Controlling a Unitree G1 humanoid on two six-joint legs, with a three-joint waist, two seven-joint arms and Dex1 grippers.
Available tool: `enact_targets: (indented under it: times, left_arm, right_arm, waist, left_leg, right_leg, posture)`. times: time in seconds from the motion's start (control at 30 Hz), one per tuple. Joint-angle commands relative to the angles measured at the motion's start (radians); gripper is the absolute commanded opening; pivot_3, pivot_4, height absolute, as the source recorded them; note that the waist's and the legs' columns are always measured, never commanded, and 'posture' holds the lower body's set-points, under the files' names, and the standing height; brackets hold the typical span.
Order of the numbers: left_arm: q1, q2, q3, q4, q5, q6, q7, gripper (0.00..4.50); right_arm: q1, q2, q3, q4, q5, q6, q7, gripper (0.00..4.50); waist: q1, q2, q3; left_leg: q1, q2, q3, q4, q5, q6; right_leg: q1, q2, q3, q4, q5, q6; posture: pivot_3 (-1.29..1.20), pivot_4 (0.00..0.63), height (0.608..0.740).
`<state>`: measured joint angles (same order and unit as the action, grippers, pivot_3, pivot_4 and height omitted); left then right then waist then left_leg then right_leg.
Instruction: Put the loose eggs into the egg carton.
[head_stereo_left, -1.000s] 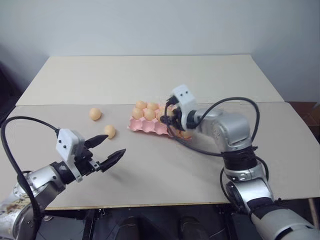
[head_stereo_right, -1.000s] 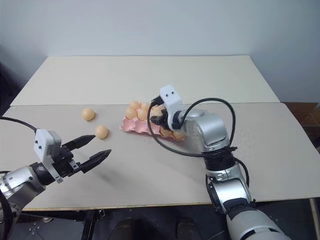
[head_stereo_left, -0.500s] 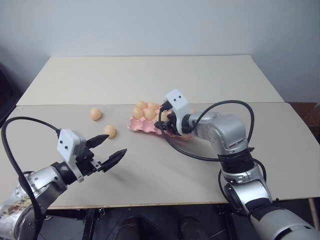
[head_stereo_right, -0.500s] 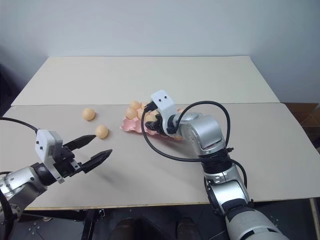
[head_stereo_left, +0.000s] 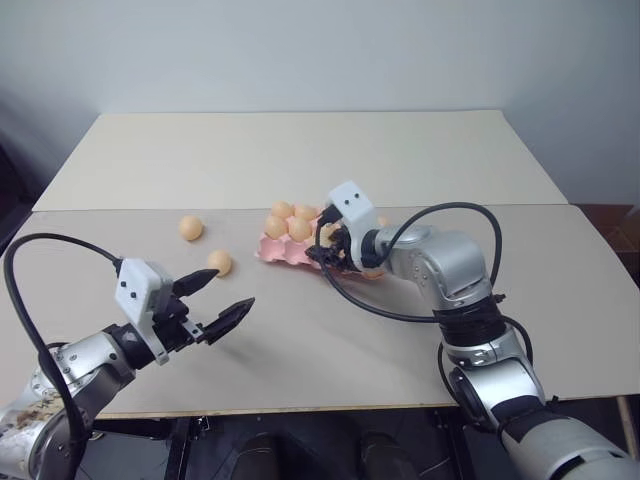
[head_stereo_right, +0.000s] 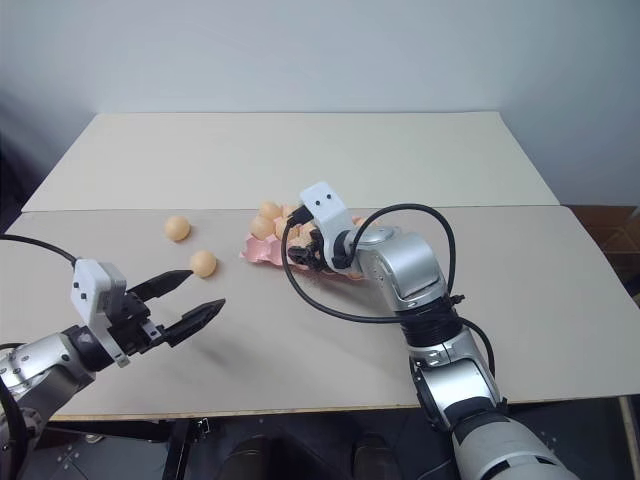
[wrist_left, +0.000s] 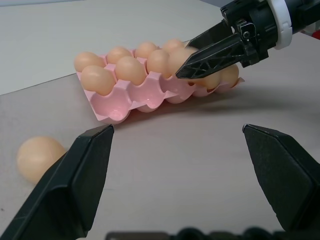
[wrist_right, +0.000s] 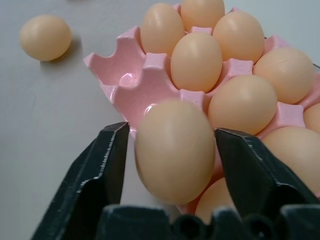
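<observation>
- The pink egg carton (head_stereo_left: 300, 250) sits near the middle of the pale table (head_stereo_left: 300, 150), just on the near side of the seam where the two tabletop boards meet.
- Most of its cups hold pale orange-tan eggs (wrist_right: 196, 61); at least one cup at the carton's left end stands open (wrist_left: 116, 111).
- The right gripper (wrist_right: 170, 150) is over the near edge of the carton, pointing forward, down and to the left.
- Between its fingers (wrist_right: 100, 165) is one egg (wrist_right: 174, 150), low over the carton's near row. In the right wrist view a thin gap shows on each side of this egg, so the fingers look parted from it rather than pressing it. I cannot tell whether the egg already rests in a cup or on the carton's rim.
- Two loose eggs lie on the table to the left of the carton: one farther off and to the left (head_stereo_left: 190, 227), the other nearer (head_stereo_left: 220, 262), between the carton and the left gripper.
- The left gripper (head_stereo_left: 218, 301) hovers above the table at the near left, well apart from the carton, pointing level towards the right and forward. Its two black fingers (wrist_left: 75, 175) are spread wide with nothing between them.
- The nearer loose egg lies just beyond the left gripper's fingertips.
</observation>
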<state>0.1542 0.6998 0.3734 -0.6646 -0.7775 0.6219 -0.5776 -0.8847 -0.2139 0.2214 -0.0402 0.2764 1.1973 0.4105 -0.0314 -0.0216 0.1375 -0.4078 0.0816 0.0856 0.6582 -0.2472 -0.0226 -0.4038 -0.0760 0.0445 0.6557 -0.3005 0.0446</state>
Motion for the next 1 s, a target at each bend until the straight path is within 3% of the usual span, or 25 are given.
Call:
enact_targets:
  times: [0.03,0.27,0.43,0.6,0.83,1.0]
  left_arm:
    - [-0.01,0.004,0.008,-0.037,-0.002,-0.015,0.0,4.5]
    - [-0.015,0.013,0.027,-0.027,-0.01,-0.015,-0.01,4.5]
    - [-0.029,0.055,0.143,0.018,-0.07,0.003,-0.036,4.5]
    - [0.024,0.173,0.366,0.112,-0.178,0.088,-0.149,4.5]
    - [0.195,0.318,0.651,0.293,-0.162,0.166,-0.416,4.5]
    - [0.205,0.357,0.684,0.348,-0.135,0.186,-0.471,4.5]
  right_arm:
    - [-0.016,0.003,-0.02,-0.01,-0.006,-0.039,-0.005,4.46]
    - [-0.023,-0.026,-0.067,-0.085,0.024,-0.072,0.023,4.46]
    - [-0.032,-0.111,-0.22,-0.193,0.147,-0.105,0.141,4.46]
    - [0.054,-0.335,-0.329,-0.219,0.228,-0.177,0.33,4.46]
    - [0.283,-0.663,-0.498,-0.122,0.293,-0.367,0.655,4.46]
    - [0.386,-0.78,-0.603,-0.045,0.33,-0.424,0.767,4.46]
  waist:
    - [0.0,0.0,0.0]
    - [0.002,0.0,0.0]
    - [0.007,0.0,0.0]
    - [0.014,0.0,0.0]
    - [0.014,0.0,0.001]
    - [0.016,0.0,0.001]
  left_leg:
    - [0.0,0.0,0.0,0.0,0.0,0.0]
    - [0.0,0.0,0.0,0.0,0.0,0.0]
    - [-0.001,0.0,0.0,0.0,0.0,0.0]
    - [0.0,0.0,0.0,0.0,0.0,0.001]
    - [0.0,0.0,0.002,-0.001,-0.001,0.002]
    - [0.005,0.0,0.002,-0.001,-0.001,0.002]
  right_leg:
    - [0.0,0.0,0.0,0.0,0.0,0.0]
    - [0.0,0.0,0.0,0.0,0.0,0.0]
    - [0.0,0.0,-0.001,0.0,0.0,0.0]
    - [0.001,0.0,-0.001,-0.006,0.0,0.0]
    - [0.001,0.0,0.0,-0.008,0.0,0.0]
    - [0.005,0.0,0.0,-0.008,0.0,0.0]
  posture:
    - [0.0,0.15,0.74]
    - [0.0,0.15,0.74]
    - [0.0,0.15,0.74]
    - [0.0,0.15,0.74]
    - [0.0,0.15,0.74]
    - [0.0,0.15,0.74]
